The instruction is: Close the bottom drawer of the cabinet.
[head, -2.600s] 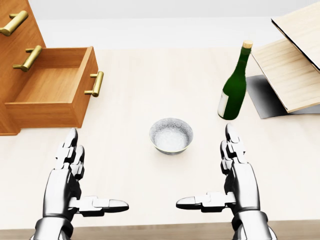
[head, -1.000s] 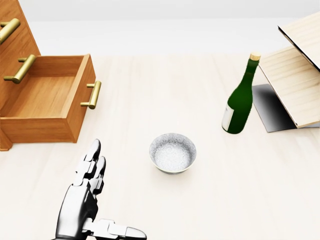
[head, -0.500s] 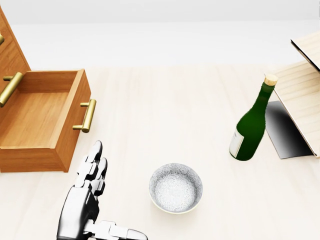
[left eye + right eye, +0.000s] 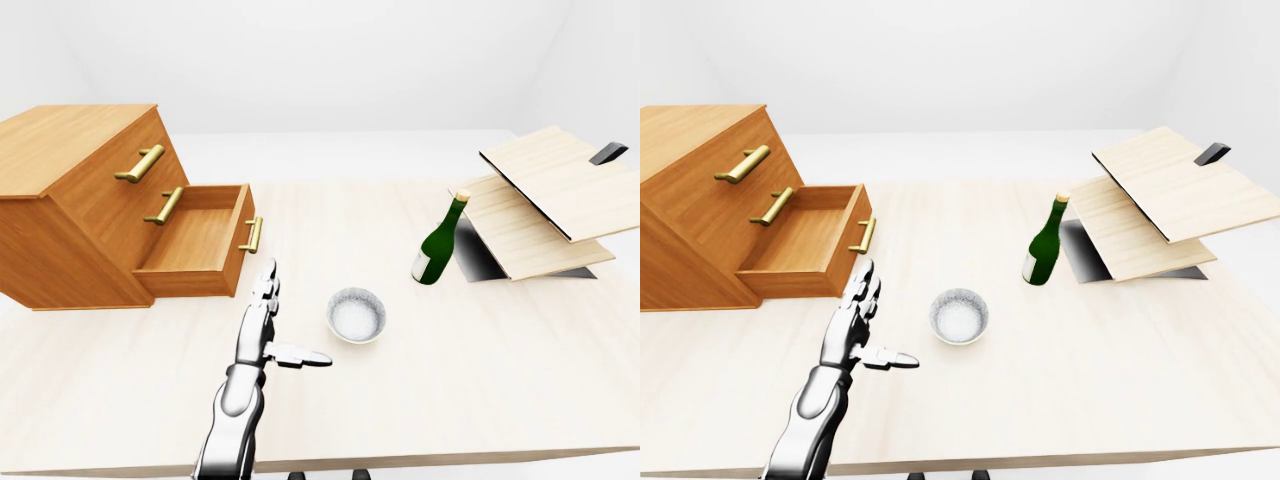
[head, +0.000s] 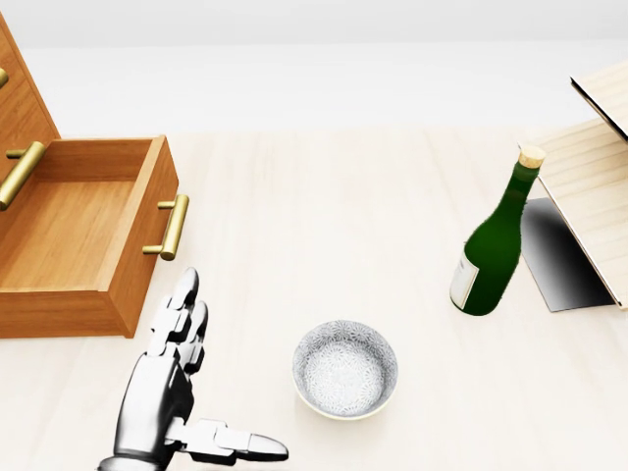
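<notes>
A wooden cabinet (image 4: 70, 200) stands at the left of the table. Its bottom drawer (image 5: 83, 235) is pulled out, with a brass handle (image 5: 169, 228) on its front panel. The drawer is empty inside. My left hand (image 5: 182, 392) is open, fingers straight and thumb out to the right. It hovers over the table just below the drawer's front corner, apart from it. My right hand is not in any view.
A grey bowl (image 5: 345, 369) sits right of my left hand. A green bottle (image 5: 493, 243) stands upright further right. Light wooden boards (image 4: 545, 205) lean on a dark stand at the far right. Two closed upper drawers have brass handles (image 4: 142, 163).
</notes>
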Controlling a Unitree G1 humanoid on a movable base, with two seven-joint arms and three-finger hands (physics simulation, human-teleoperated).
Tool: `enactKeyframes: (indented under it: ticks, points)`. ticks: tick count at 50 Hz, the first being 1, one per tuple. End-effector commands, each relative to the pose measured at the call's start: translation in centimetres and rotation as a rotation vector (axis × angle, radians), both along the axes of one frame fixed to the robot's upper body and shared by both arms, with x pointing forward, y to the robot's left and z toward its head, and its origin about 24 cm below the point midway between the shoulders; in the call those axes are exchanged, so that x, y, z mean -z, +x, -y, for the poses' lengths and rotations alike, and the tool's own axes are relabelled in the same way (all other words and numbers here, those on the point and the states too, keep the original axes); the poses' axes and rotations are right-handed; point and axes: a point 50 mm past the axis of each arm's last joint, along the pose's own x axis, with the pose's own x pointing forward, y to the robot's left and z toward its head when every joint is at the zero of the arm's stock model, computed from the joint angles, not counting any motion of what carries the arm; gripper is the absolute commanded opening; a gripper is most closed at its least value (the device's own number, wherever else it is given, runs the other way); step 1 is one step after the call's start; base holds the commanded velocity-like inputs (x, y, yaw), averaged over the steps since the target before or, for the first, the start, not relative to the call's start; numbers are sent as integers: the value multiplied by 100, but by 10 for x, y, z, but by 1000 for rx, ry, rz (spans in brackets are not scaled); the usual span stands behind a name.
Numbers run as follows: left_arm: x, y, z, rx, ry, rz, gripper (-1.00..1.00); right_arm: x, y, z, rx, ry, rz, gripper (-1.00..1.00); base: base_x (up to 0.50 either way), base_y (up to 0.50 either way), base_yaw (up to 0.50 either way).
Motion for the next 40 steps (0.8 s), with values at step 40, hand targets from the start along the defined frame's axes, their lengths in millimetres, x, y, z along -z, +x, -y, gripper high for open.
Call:
enactKeyframes:
  ticks: [40]
  points:
    - [-5, 160, -4, -92, 240, -297, 100, 3, 11, -3, -22, 2, -18, 100, 0, 0, 0]
